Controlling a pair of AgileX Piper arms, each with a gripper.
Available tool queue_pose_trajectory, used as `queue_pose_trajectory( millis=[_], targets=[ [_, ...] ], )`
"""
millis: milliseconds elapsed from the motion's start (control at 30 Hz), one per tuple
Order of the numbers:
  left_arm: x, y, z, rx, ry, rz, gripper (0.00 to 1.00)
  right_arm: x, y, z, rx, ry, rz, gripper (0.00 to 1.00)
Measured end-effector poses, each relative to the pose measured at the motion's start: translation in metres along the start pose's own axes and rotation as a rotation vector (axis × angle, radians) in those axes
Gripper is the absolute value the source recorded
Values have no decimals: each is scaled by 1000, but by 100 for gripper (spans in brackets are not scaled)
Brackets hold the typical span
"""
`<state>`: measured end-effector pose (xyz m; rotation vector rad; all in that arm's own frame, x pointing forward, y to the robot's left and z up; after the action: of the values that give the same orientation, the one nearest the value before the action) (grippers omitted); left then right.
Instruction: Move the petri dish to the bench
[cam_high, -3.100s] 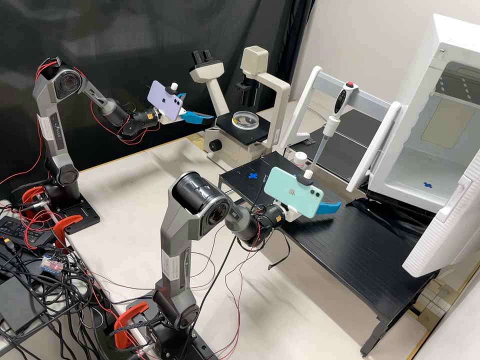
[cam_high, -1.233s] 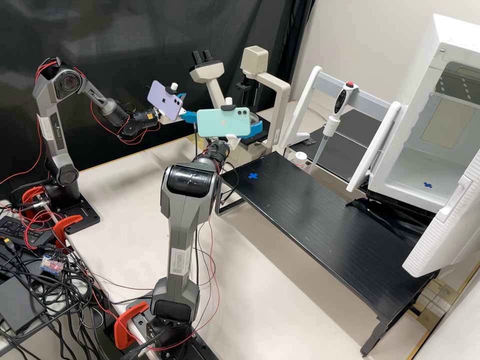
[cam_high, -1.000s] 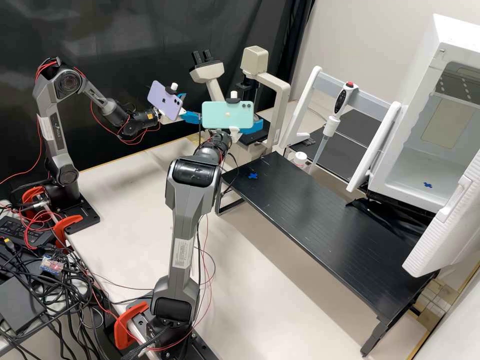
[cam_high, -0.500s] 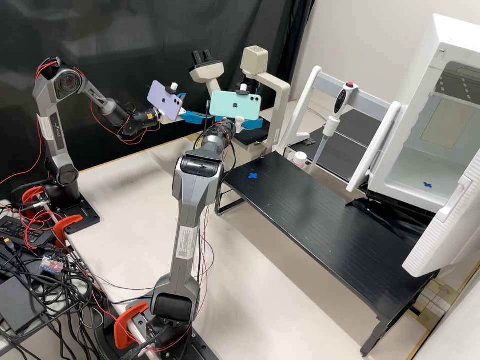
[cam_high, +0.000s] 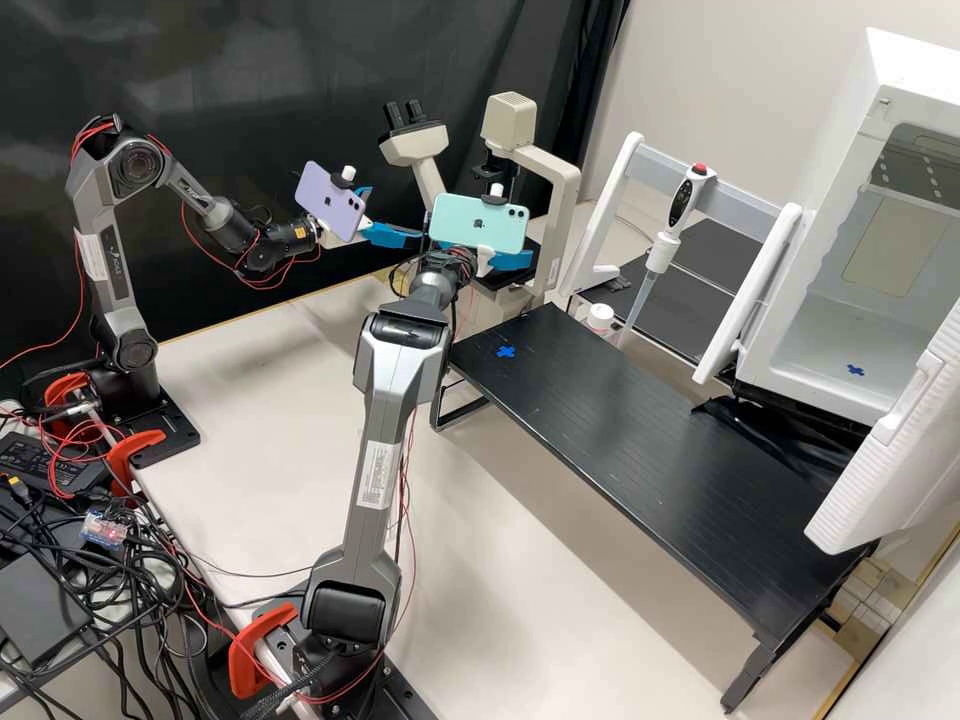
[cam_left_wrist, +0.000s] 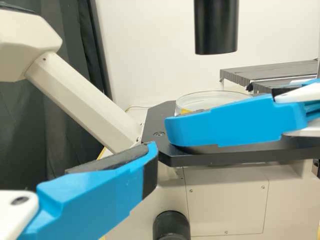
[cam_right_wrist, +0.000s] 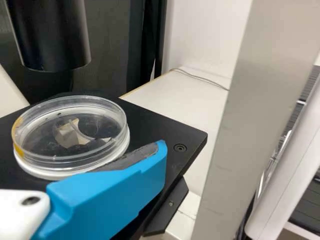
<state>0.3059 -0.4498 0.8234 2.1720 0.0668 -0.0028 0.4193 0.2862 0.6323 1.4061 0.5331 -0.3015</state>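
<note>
Right wrist view: the dish is sitting on the microscope, right jaws and left jaws are hanging apart, so gripping and bench delivery are pending imo.

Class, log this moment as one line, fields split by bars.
petri dish on microscope stage | right gripper open, one finger beside dish | left gripper open, away from dish | move not yet done
</note>
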Motion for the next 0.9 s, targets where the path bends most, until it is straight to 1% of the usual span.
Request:
queue_pose_trajectory(
  millis=[100,133,400,467,500,567,600,633,900],
  targets=[
    [0,0,0,0,0,0,100,0,0,0,2,0,0,100],
    [0,0,0,0,0,0,100,0,0,0,1,0,0,0],
    [0,0,0,0,0,0,100,0,-3,-1,-7,-5,-13,0],
    [0,0,0,0,0,0,100,1,-4,0,-14,-9,-18,0],
    [0,0,0,0,0,0,100,1,-6,-1,-9,-10,-21,0],
    [0,0,0,0,0,0,100,2,-9,-1,-18,-10,-28,0],
    [0,0,0,0,0,0,100,3,-10,-1,-16,-10,-31,0],
    [0,0,0,0,0,0,100,3,-11,-1,-6,-12,-33,0],
    [0,0,0,0,0,0,100,4,-13,-1,-6,-11,-37,0]
  ],
)
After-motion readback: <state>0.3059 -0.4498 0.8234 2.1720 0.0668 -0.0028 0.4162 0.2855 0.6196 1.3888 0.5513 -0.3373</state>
